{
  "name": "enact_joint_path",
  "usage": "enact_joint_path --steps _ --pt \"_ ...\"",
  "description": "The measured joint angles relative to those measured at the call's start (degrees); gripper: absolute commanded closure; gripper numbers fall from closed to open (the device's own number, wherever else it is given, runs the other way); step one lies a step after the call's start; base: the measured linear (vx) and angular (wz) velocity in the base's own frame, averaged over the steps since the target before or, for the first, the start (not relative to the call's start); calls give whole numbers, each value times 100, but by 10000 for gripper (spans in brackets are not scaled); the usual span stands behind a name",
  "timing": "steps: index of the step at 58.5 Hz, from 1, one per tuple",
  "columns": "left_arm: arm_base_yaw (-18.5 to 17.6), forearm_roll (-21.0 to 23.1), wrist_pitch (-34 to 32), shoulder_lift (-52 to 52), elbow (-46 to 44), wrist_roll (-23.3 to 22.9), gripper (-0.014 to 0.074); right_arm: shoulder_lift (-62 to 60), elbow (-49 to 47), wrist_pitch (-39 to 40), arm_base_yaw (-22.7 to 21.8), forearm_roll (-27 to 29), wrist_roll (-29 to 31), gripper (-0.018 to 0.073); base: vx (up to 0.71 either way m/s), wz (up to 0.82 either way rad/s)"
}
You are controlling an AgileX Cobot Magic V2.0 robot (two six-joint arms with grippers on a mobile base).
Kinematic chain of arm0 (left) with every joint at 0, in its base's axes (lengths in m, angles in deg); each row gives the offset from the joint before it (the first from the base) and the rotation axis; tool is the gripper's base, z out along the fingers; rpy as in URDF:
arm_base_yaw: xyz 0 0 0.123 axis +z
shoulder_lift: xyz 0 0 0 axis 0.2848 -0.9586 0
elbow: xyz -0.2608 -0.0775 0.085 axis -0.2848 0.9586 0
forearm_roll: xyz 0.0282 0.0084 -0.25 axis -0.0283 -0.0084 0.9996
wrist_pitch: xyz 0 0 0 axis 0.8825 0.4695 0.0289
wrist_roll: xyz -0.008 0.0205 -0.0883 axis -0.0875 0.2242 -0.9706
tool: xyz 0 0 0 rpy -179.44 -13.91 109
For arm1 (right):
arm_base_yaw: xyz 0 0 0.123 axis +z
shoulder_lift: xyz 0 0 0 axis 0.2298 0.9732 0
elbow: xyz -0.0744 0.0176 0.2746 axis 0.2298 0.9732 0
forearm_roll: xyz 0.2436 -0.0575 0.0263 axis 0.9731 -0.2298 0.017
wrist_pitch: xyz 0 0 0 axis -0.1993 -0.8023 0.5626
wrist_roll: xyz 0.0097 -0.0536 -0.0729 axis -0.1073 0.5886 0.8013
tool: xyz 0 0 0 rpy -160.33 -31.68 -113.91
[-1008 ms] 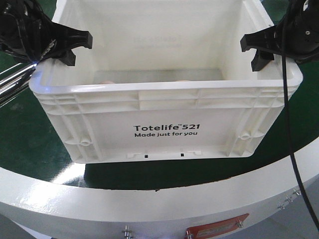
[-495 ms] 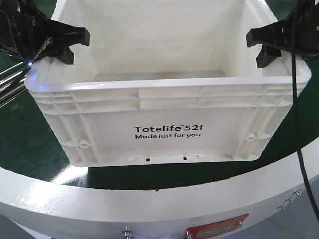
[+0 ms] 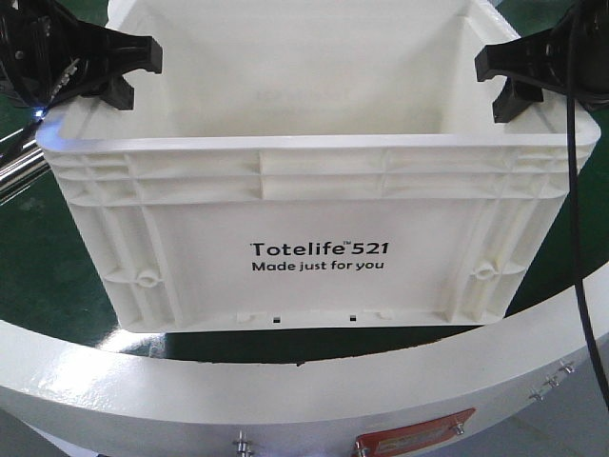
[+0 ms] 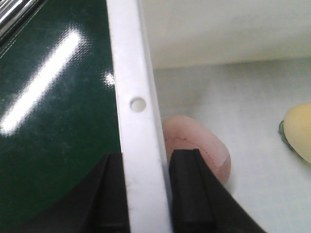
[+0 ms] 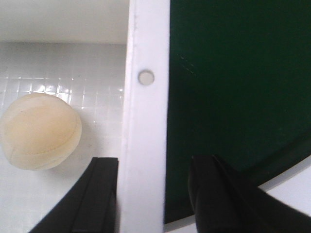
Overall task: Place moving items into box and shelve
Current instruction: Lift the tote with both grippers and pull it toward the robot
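The box (image 3: pixel 319 190), a large white tote printed "Totelife 521", hangs level between my two arms above the green surface. My left gripper (image 3: pixel 133 74) is shut on its left rim (image 4: pixel 138 87), one finger on each side of the rim. My right gripper (image 3: pixel 497 86) straddles the right rim (image 5: pixel 146 111) with its inner finger pressed against it. Both moving items lie on the box floor. The pinkish-brown seamed ball (image 4: pixel 204 150) sits just inside the left wall. The pale yellow ball (image 5: pixel 39 131) rests near the right wall. From the front, the near wall hides both.
A dark green tabletop (image 3: pixel 48 286) lies under the box. The robot's white curved base edge (image 3: pixel 304 390) crosses the foreground. Shiny metal rails (image 3: pixel 14 157) run at the far left. A black cable (image 3: pixel 580 238) hangs down from the right arm.
The box has risen and come closer to the front camera, carried by both grippers. Its floor, visible a second ago, is now hidden behind the near wall.
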Motion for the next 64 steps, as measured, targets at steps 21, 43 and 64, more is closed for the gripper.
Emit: enact_joint_path --steps 21,43,64 --pt "0 23 -174 5 0 -36 597 -2 0 223 0 44 -18 560 0 0" --pt "0 -16 -296 11 0 -49 597 -2 0 367 0 28 -5 560 0 0" --pt "0 -16 -296 11 0 -56 597 -2 0 370 0 21 -5 560 0 0"
